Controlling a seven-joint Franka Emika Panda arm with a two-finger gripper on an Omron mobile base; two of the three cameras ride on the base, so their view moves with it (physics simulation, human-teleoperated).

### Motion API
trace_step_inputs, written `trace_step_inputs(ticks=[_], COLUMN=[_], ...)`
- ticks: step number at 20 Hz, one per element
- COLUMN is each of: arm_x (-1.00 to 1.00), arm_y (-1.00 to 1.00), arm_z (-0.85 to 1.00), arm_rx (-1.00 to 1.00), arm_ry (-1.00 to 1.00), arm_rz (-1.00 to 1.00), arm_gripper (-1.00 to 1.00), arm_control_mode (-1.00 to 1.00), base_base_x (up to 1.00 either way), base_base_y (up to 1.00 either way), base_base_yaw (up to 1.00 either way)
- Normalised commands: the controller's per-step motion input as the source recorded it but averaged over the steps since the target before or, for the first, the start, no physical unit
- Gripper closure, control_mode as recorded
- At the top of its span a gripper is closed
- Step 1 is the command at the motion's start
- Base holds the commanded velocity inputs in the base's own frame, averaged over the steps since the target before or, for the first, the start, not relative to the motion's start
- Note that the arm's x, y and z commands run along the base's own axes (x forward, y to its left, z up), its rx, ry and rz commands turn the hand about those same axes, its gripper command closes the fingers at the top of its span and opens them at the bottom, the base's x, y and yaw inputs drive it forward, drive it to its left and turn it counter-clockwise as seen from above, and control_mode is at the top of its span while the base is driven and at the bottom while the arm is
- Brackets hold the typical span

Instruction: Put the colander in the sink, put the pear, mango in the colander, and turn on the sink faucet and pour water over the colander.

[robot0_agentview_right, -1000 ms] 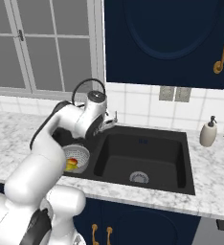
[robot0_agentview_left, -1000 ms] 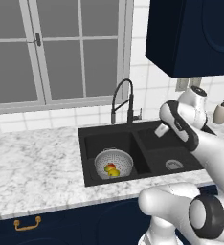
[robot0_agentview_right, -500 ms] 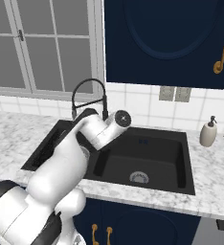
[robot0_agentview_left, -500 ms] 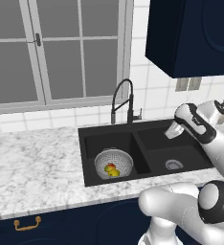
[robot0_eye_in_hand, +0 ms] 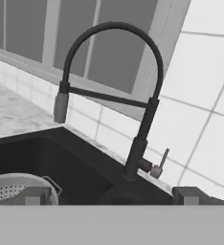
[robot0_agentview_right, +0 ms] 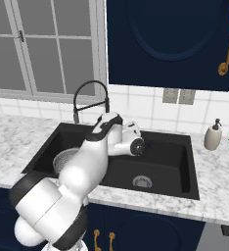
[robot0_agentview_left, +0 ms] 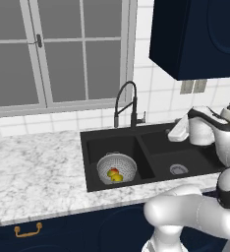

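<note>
– Why is the round silver perforated metal colander (robot0_agentview_left: 116, 168) in the black double sink's (robot0_agentview_left: 195, 160) left basin?
– It sits under the tall black gooseneck faucet (robot0_eye_in_hand: 133, 100). The pincer (robot0_eye_in_hand: 111, 195), tips apart, faces its lever.

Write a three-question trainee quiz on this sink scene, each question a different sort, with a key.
1. True or false: the colander sits in the sink's left basin, as the left base view shows it.
2. Multiple choice: what lies in the colander? A) nothing B) fruit C) a soap bottle
3. Fill in: in the hand view, the fingertips face the ____ at the back of the sink.

Key
1. True.
2. B: yellow and reddish fruit lies in its bowl.
3. Faucet; its small side lever is visible at the base, and no water shows at the spout. The gripper is open, with nothing between the tips.
</note>
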Motion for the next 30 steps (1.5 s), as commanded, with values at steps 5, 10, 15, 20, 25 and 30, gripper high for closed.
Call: trace_step_inputs(ticks=[5,10,15,20,25,30], arm_x=[0.66,0.62,0.41,0.35,0.33,0.35], arm_y=[-0.02,-0.16,-0.32,-0.24,-0.04,0.05], arm_z=[0.00,0.02,0.00,0.00,0.00,-0.01], arm_rx=[0.24,0.29,0.19,0.05,0.00,0.00], arm_ry=[-0.16,0.00,0.02,0.00,0.00,0.00], arm_rz=[0.00,0.00,0.00,0.00,0.00,0.00], arm_gripper=[-1.00,-1.00,-1.00,-1.00,-1.00,-1.00], arm_control_mode=[-1.00,-1.00,-1.00,-1.00,-1.00,-1.00], base_base_x=[0.00,0.00,0.00,0.00,0.00,0.00], base_base_y=[0.00,0.00,0.00,0.00,0.00,0.00], base_base_yaw=[0.00,0.00,0.00,0.00,0.00,0.00])
